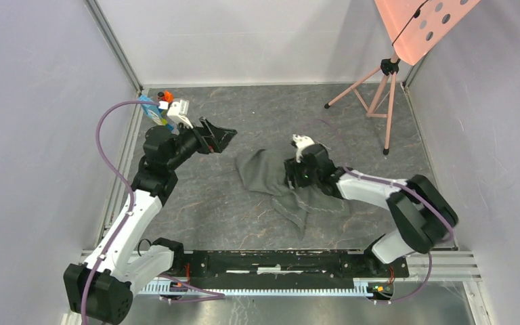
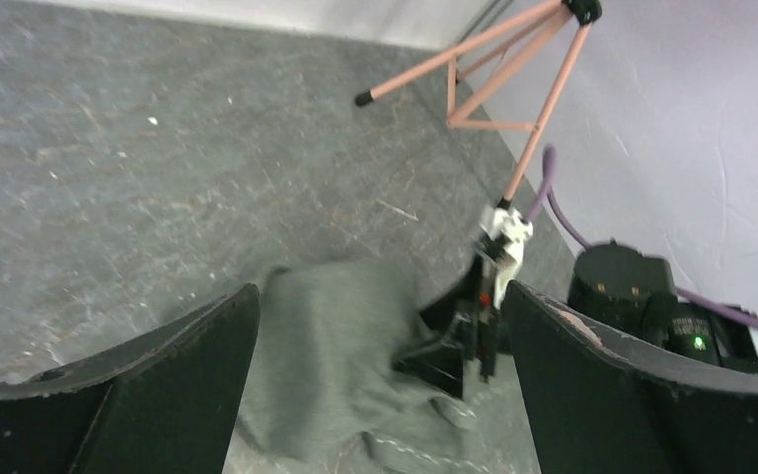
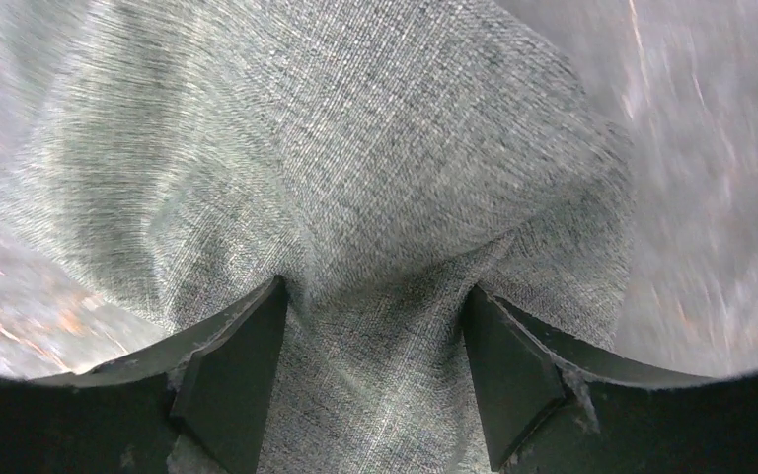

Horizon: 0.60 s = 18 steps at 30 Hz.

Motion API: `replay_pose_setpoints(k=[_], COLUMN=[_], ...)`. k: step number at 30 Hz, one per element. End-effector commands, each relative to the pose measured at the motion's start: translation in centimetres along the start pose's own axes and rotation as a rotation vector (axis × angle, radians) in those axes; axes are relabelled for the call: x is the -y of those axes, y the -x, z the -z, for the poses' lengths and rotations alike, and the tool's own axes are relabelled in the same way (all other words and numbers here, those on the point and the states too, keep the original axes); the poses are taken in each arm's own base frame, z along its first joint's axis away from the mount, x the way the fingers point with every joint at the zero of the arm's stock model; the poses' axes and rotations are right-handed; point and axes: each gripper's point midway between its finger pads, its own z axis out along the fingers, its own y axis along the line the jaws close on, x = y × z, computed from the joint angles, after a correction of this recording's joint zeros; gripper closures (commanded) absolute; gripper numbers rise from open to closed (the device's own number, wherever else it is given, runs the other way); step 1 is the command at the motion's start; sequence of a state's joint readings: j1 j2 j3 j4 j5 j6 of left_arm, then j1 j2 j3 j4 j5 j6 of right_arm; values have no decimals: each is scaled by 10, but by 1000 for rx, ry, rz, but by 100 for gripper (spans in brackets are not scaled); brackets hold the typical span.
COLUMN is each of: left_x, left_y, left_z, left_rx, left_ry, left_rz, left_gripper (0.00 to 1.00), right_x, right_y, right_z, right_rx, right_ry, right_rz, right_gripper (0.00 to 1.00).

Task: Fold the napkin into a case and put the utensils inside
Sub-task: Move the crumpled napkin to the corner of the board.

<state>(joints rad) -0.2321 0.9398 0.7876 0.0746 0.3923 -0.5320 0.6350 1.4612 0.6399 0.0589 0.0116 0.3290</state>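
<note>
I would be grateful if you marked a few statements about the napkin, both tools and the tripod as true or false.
1. The napkin lies flat and neatly folded. False: it is crumpled and bunched.
2. The right tool is down on the napkin, its fingers apart with cloth between them. True.
3. The left tool grips a napkin corner. False: it is open and empty, clear of the napkin on its left.
4. A pink tripod stands beyond the napkin, to the far right. True.
</note>
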Motion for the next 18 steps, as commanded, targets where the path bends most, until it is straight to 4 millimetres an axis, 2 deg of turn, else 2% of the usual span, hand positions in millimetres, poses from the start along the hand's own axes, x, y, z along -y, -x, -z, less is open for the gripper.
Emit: replay_pose_setpoints(k=[1, 3, 6, 8, 12, 16, 18], left_x=[9, 9, 5, 1, -7, -12, -15], left_y=[-9, -25, -40, -43, -36, -36, -41], left_z=[-9, -15, -19, -19, -14, -12, -14], left_rx=[-54, -114, -186, -209, -204, -213, -233], left_ry=[29, 46, 103, 149, 224, 264, 275], left_rz=[-78, -95, -131, -154, -163, -152, -140], left_gripper=[0, 0, 0, 0, 0, 0, 0], right_x=[-71, -82, -75, -55, -2, 56, 71], right_y=[83, 90, 85, 65, 23, -10, -18], right_z=[-11, -5, 12, 28, 60, 74, 77], right_rx=[162, 164, 157, 105, 56, 27, 25], right_ry=[183, 161, 106, 27, -143, -209, -208], right_rz=[130, 158, 156, 155, 128, -27, -73], right_gripper=[29, 27, 26, 25, 19, 19, 20])
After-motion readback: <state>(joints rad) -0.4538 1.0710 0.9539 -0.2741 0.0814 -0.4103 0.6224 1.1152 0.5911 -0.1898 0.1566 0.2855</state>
